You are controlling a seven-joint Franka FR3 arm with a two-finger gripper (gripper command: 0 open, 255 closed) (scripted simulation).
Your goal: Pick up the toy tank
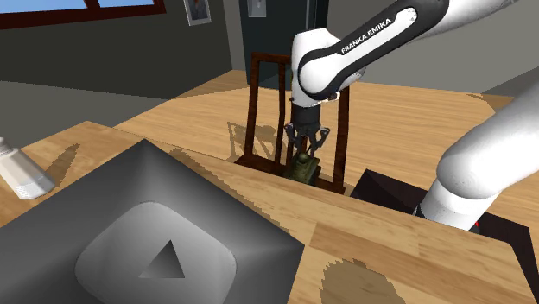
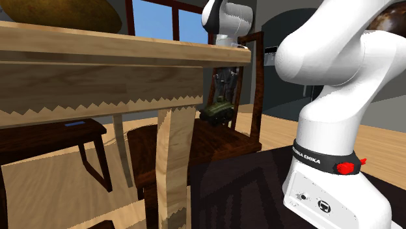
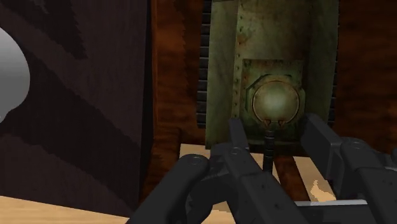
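Observation:
The toy tank is dull green and rusty, with a round hatch on its turret. It sits low over the dark wooden chair seat, just past the table edge. My black gripper comes straight down on it, one finger on each side of the turret, and both fingers are still clear of the turret's sides. The tank is right under the gripper in the shoulder view. The tank shows just above the seat in the second exterior view. Whether it touches the seat I cannot tell.
A dark wooden chair stands behind the light wooden table, its back rising on both sides of my hand. A grey raised block covers the table's near left. A table leg stands close to the chair.

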